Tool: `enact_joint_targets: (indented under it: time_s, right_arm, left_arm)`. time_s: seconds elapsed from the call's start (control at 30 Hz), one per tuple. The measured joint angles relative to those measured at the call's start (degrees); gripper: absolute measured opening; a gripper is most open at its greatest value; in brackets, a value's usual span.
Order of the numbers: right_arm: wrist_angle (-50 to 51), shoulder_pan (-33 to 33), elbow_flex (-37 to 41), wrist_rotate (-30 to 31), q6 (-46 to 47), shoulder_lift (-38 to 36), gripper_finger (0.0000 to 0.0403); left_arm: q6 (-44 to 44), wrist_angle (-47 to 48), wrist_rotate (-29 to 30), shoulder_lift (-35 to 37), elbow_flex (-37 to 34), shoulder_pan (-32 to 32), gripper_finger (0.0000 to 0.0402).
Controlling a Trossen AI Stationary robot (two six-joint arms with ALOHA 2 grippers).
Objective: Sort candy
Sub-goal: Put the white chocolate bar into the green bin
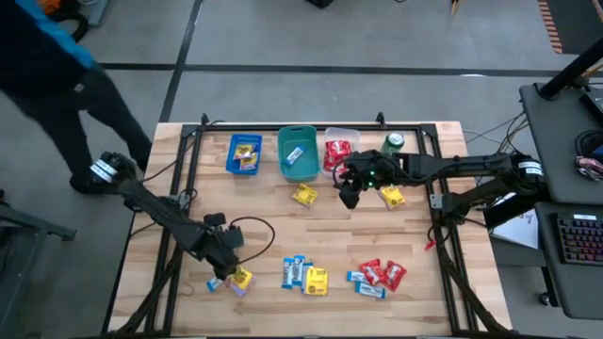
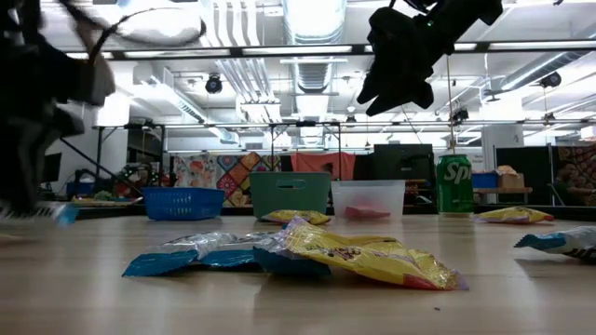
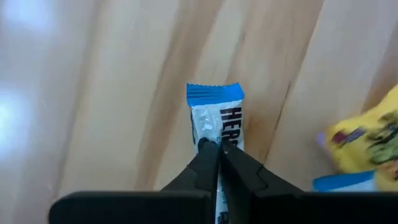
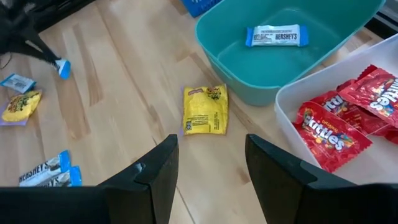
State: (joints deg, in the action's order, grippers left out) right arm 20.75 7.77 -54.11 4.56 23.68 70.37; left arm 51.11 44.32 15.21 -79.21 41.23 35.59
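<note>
Wooden table (image 1: pixel 320 231) holds a teal bin (image 1: pixel 299 153) at 12 o'clock with one Hershey's packet inside, right gripper (image 1: pixel 350 195) hovers at 1 o'clock, jaws wide and empty, left gripper (image 1: pixel 224 266) at 7 o'clock pinches a blue-white Hershey's packet (image 3: pixel 216 121).

Wooden table (image 1: pixel 320 231): three bins (image 1: pixel 299 154), soda can (image 1: pixel 393 143), scattered candy (image 1: pixel 305 274).
</note>
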Motion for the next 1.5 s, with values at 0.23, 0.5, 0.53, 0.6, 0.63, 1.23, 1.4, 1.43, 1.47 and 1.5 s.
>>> enact_joint_targets:
  time_s: [0.23,0.5,0.53,0.6,0.63,1.23,1.4,1.43,1.47,1.5]
  right_arm:
    - [0.0,-1.5,0.0,0.0,-0.4,0.0,0.0176]
    - [-0.1,-2.7,0.0,0.0,-0.3,0.0,0.0176]
    - [-0.1,-2.7,0.0,0.0,-0.3,0.0,0.0176]
    - [-0.2,-2.8,0.0,0.0,-0.2,0.0,0.0176]
    - [-0.2,-2.8,0.0,0.0,-0.2,0.0,0.0176]
    - [-0.1,-4.2,0.0,0.0,-0.3,0.0,0.0176]
    - [-0.2,-4.2,0.0,0.1,-1.0,0.0,0.0176]
    - [-0.2,-4.2,0.0,0.1,-1.0,0.0,0.0176]
    - [-0.2,-4.2,0.0,0.0,-1.0,0.0,0.0176]
    - [-0.2,-4.2,0.0,0.1,-1.0,0.0,0.0176]
  left_arm:
    - [-0.6,-0.4,6.8,7.9,0.1,-0.1,0.0001]
    - [-9.4,-9.1,15.5,12.4,0.1,-0.6,0.0001]
    - [-11.6,-11.0,17.0,12.9,0.1,-1.2,0.0]
    - [-16.4,-15.2,19.8,13.8,0.1,-3.2,0.0]
    - [-19.0,-17.2,20.7,14.2,0.1,-4.5,0.0]
    - [-62.0,-51.2,-4.3,7.1,0.2,-50.5,0.0]
    - [-62.2,-59.3,-13.2,0.9,0.8,-60.3,0.0]
    - [-62.2,-59.6,-13.7,-0.6,1.6,-61.5,0.0]
    - [-62.2,-59.6,-14.6,-2.1,2.7,-62.4,0.0]
    - [-62.2,-59.6,-15.5,-3.7,4.1,-63.0,0.0]
